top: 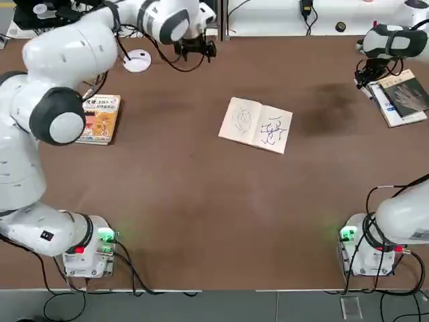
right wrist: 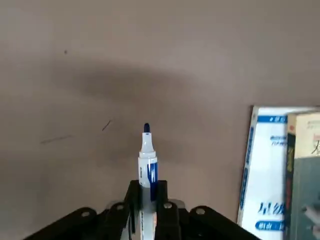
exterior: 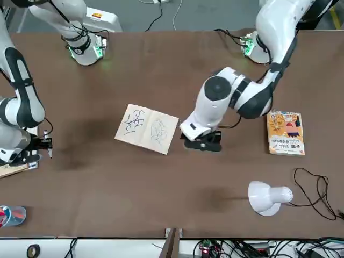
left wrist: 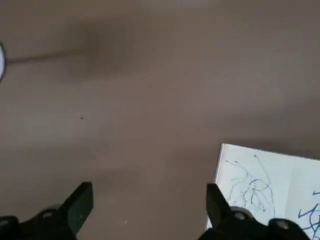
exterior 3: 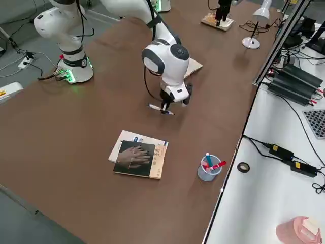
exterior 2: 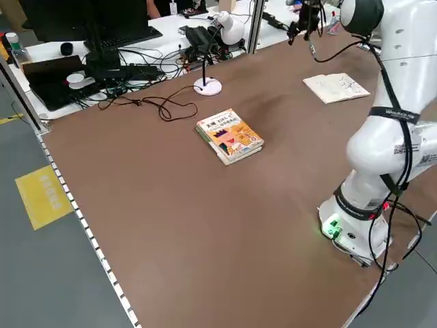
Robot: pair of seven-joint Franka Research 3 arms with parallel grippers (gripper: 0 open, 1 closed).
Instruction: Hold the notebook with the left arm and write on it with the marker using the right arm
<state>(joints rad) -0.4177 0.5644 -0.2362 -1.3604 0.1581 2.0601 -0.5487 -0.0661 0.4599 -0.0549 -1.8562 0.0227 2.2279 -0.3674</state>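
The notebook (top: 256,125) lies open and flat at the table's middle, its white pages scribbled on. My left gripper (top: 194,47) hovers open over bare table toward the far edge, a little to the left of the notebook and not touching it. In the left wrist view the notebook (left wrist: 272,185) shows just beside one open fingertip (left wrist: 216,202). My right gripper (top: 365,79) is at the far right, shut on the marker (right wrist: 148,165). The marker's blue tip points level toward the far edge, well away from the notebook. From the right side view the marker (exterior 3: 161,109) hangs about a hand's width above the tabletop.
A dark-cover book (top: 404,96) on a white one lies next to the right gripper. An orange-yellow book (top: 100,119) lies at the left, and a white desk lamp (top: 137,60) stands at the far left. A clear cup of pens (exterior 3: 209,168) stands near the far right edge.
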